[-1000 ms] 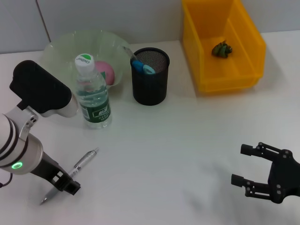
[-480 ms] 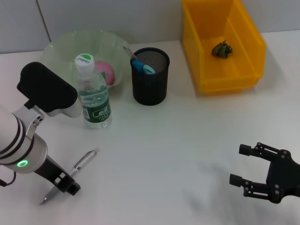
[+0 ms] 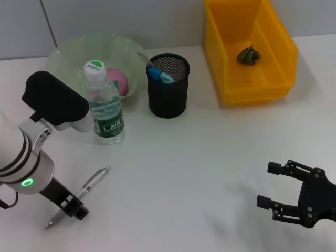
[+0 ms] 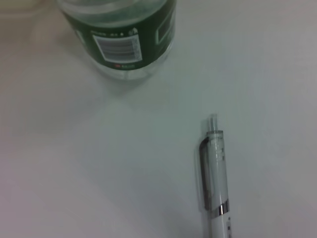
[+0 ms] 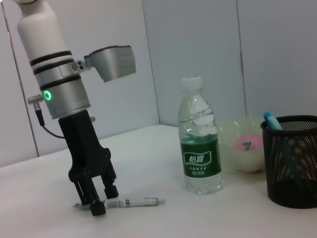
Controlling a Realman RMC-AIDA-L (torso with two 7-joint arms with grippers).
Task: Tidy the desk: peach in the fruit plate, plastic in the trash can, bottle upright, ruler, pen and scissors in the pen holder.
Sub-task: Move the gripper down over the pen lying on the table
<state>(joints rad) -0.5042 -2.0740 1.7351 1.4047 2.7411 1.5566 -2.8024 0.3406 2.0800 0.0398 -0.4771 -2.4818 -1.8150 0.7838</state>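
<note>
The silver-grey pen lies on the white desk at the front left. My left gripper is down on the pen's tip end, closing, one finger on each side. The bottle stands upright behind it. In the pale green fruit plate rests the pink peach. Blue scissors handles and a thin clear ruler stick out of the black mesh pen holder. A dark crumpled plastic is in the yellow trash can. My right gripper hovers open at the front right.
The bottle's base stands a short way from the pen's clip end. The pen holder is to the right of the bottle and plate. A grey wall runs behind the desk.
The left arm's upper part shifted slightly to the right while its fingers stayed at the pen. The pen and the right gripper have not moved.
</note>
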